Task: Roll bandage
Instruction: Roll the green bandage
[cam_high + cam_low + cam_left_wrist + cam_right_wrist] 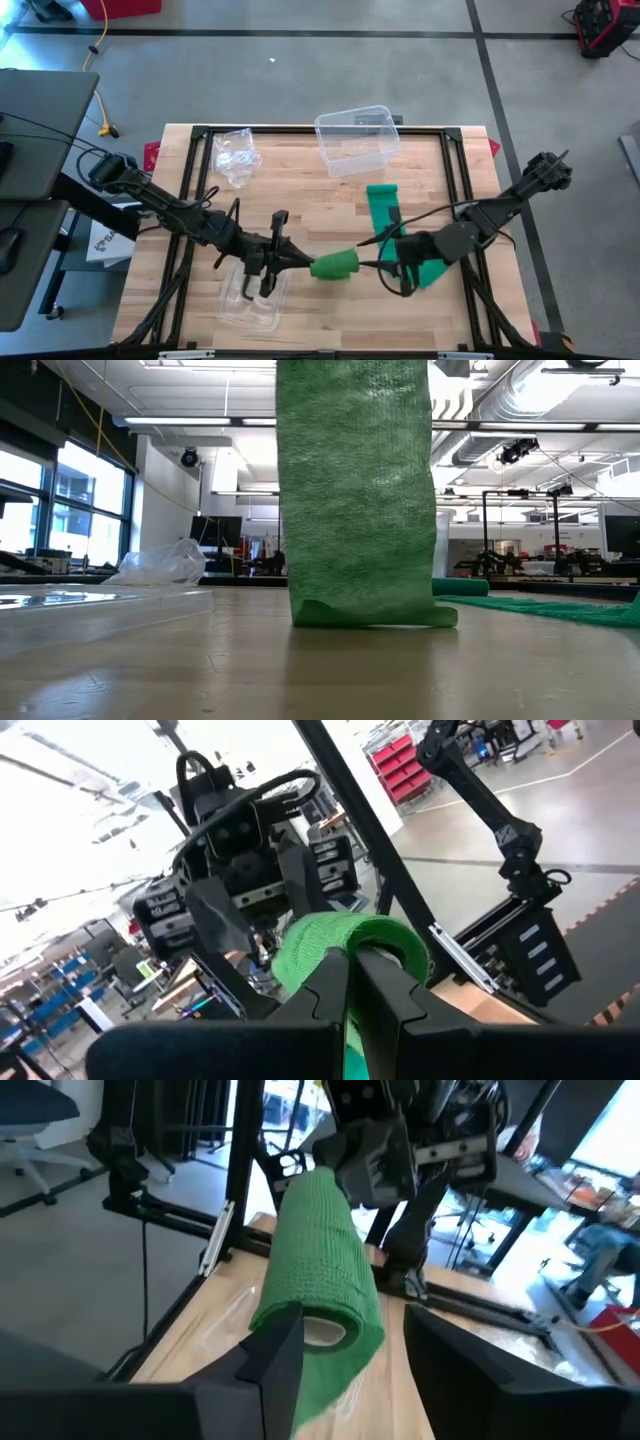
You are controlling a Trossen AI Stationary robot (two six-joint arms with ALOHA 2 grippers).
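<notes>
Pinching one end of the rolled green mesh bandage (334, 265) with the left gripper (296, 262), fingers (385, 982) pressed together on the roll's rim, roll lifted at about 6 o'clock of the light wooden table (300, 190), slightly right of centre. Facing the roll's other end from the 3 o'clock side, the right gripper (385, 262) with fingers (270, 1355) spread apart, one on each side of the roll's open core, not clamping it. Separate from the roll, toward 3 o'clock, a flat teal-green strip (385, 215), lying on the wood under the right arm and running up toward 1 o'clock. Sitting at 12 o'clock, an empty clear plastic rectangular box (357, 139); at 10 o'clock, a crumpled clear plastic bag (236, 155); at 7 o'clock, a flat clear plastic lid (250, 295) beneath the left wrist. Filling the low view's middle, a hanging green mesh sheet (358, 490) touching the tabletop.
</notes>
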